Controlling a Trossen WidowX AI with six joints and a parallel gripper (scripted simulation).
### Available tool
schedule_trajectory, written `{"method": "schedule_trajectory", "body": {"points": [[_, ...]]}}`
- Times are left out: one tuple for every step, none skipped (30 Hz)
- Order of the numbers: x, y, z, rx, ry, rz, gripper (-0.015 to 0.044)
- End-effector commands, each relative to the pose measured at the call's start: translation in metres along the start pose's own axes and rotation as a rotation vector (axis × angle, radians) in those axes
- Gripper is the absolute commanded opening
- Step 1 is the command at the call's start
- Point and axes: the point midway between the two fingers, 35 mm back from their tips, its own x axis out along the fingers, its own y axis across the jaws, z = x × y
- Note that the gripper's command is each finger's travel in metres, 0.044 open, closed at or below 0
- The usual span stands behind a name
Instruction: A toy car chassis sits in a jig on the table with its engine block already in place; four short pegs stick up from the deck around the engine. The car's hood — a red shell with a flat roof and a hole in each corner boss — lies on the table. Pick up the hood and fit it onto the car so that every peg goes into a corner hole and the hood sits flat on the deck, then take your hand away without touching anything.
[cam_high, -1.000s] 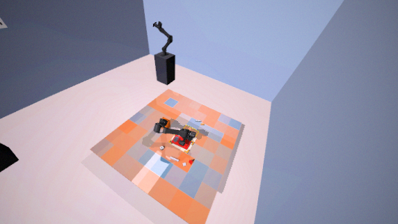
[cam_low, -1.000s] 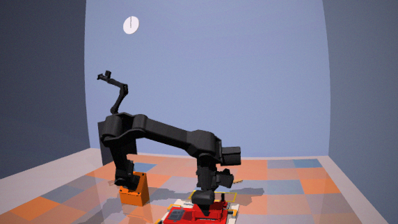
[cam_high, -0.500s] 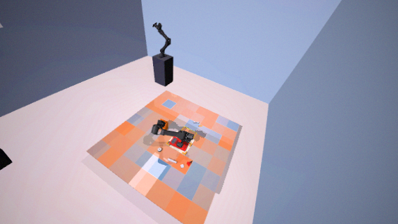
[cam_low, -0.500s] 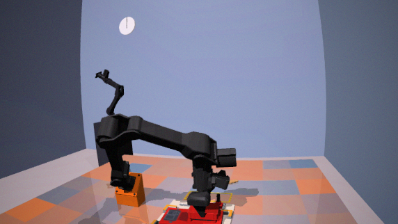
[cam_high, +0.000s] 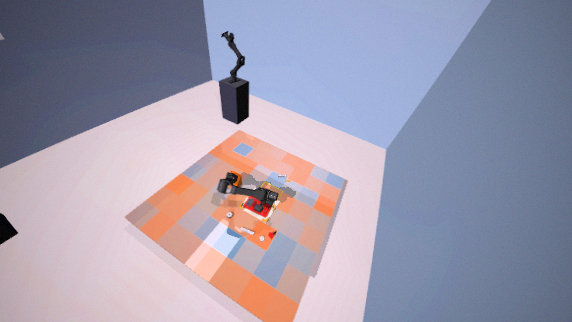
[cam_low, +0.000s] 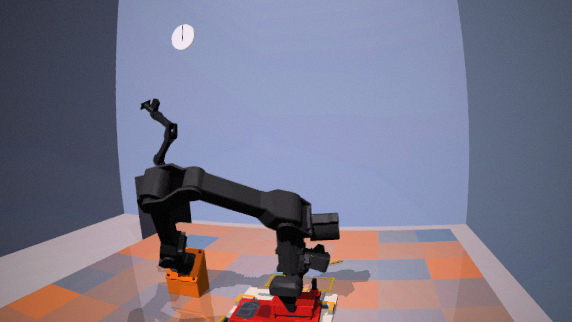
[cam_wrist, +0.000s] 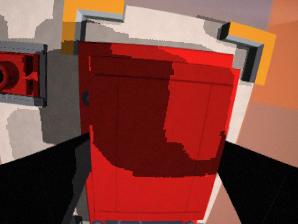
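The red hood, with a flat roof, lies over the engine area of the red chassis. My gripper is shut on the hood's two sides, pointing down. In the wrist view a strip of chassis shows past the hood's far and left edges, and the hood's right edge reaches slightly past the chassis. The pale jig with yellow corner brackets surrounds the chassis. The hood hides the engine block, pegs and corner holes. I cannot tell whether the hood sits flat or slightly raised.
A grey-framed holder with a red part is left of the chassis. A yellow outline lies behind the jig. A white bar, a small red piece and small round things lie in front. My arm's base has an orange block.
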Motion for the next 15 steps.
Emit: {"method": "schedule_trajectory", "body": {"points": [[0.0084,-0.0007,-0.0006,0.003,0.008,-0.002,0.0],[0.0087,-0.0007,-0.0006,0.003,0.009,-0.002,0.0],[0.0091,-0.0007,-0.0007,0.002,0.009,-0.002,0.0],[0.0094,-0.0007,-0.0007,0.002,0.009,-0.002,0.0],[0.0098,-0.0007,-0.0007,0.003,0.009,-0.002,0.0],[0.0102,-0.0007,-0.0007,0.003,0.009,-0.003,0.0],[0.0106,-0.0007,-0.0007,0.003,0.009,-0.003,0.0],[0.011,-0.0007,-0.0008,0.003,0.009,-0.003,0.0],[0.0114,-0.0007,-0.0007,0.003,0.009,-0.003,0.0],[0.0117,-0.0008,-0.0007,0.004,0.009,-0.003,0.0],[0.0121,-0.0008,-0.0007,0.004,0.009,-0.003,0.0],[0.0125,-0.0008,-0.0007,0.004,0.009,-0.003,0.0],[0.0129,-0.0008,-0.0007,0.004,0.009,-0.003,0.0],[0.0133,-0.0008,-0.0007,0.005,0.009,-0.003,0.0],[0.0137,-0.0008,-0.0007,0.005,0.009,-0.003,0.0]]}}
